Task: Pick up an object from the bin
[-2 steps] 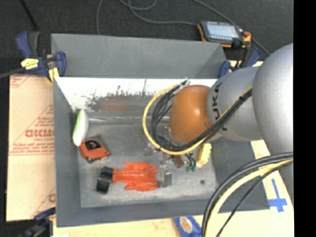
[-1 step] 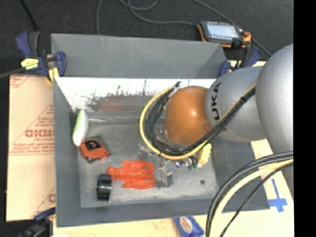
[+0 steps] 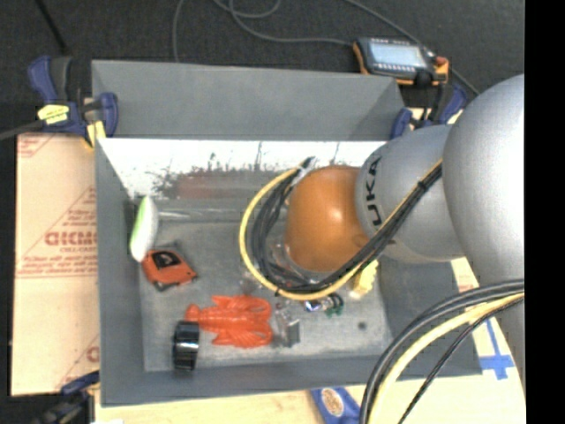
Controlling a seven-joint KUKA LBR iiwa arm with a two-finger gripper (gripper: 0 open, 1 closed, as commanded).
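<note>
The grey bin (image 3: 238,104) takes the middle of the frame; the arm (image 3: 459,184) comes in from the right, and its orange cover (image 3: 322,219), ringed by black and yellow cables (image 3: 252,237), sits over the bin's centre. The gripper (image 3: 287,328) hangs below the cover in the lower middle of the bin, just at the right end of an orange-red lobster (image 3: 231,319) lying flat on the floor; whether it is released or clenched I cannot tell. A black roll (image 3: 185,344) lies just beside the lobster's lower left end; up and to the left is an orange-and-black toy car (image 3: 168,268); a white-and-green tube (image 3: 141,228) lies along the left wall; a yellow piece (image 3: 365,278) shows at the cover's lower right, partly hidden.
</note>
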